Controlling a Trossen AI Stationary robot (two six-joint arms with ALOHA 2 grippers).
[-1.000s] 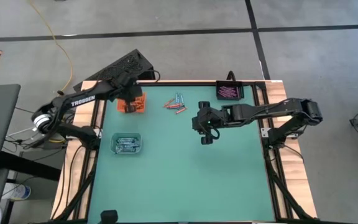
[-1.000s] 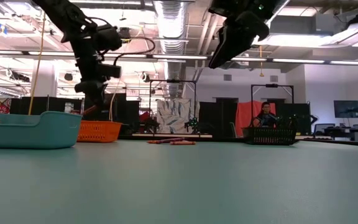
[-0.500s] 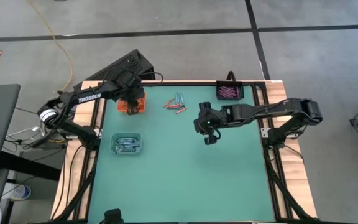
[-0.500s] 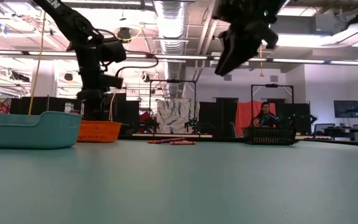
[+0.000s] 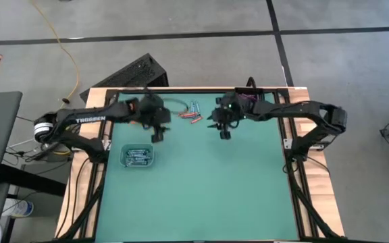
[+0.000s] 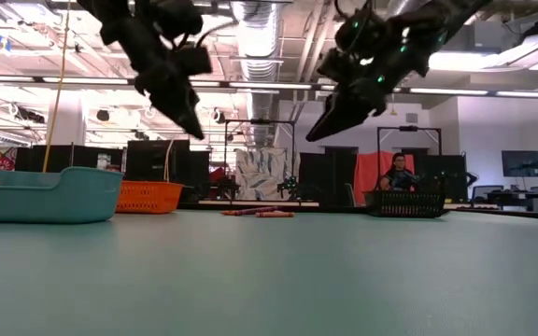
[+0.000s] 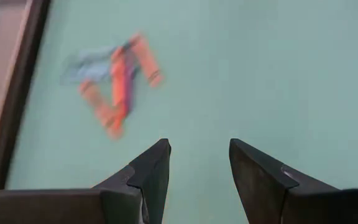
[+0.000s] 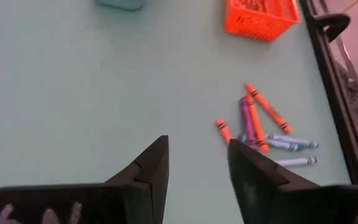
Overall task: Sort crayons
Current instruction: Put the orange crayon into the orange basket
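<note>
A: How do the jaws of the left gripper (image 7: 199,163) stand?

B: Parted, with bare green mat showing between the two dark fingers (image 7: 148,171) and nothing held. In the high view that gripper (image 5: 159,129) hangs over the table (image 5: 201,182) near its far edge, just to the left of the loose crayons (image 5: 192,112).

A: And the right gripper (image 8: 196,163)?

B: Its jaws are parted too, and empty. In the high view the right gripper (image 5: 223,128) hangs just to the right of the same pile, so the crayons lie between the two grippers, a little farther back than both.

A: Where exactly are the crayons?

B: A small heap lies on the mat by the far edge, orange-red, blue-grey and purple sticks crossing one another; the right wrist view shows them (image 8: 261,132) most plainly. The teal tray (image 5: 137,156) near the left edge holds some sticks, and the black tray (image 5: 249,98) at the far right corner shows purple ones.

A: Anything else nearby?

B: An orange basket (image 8: 261,18) stands beyond the heap in the right wrist view. In the low view both arms hang well above the table.
</note>
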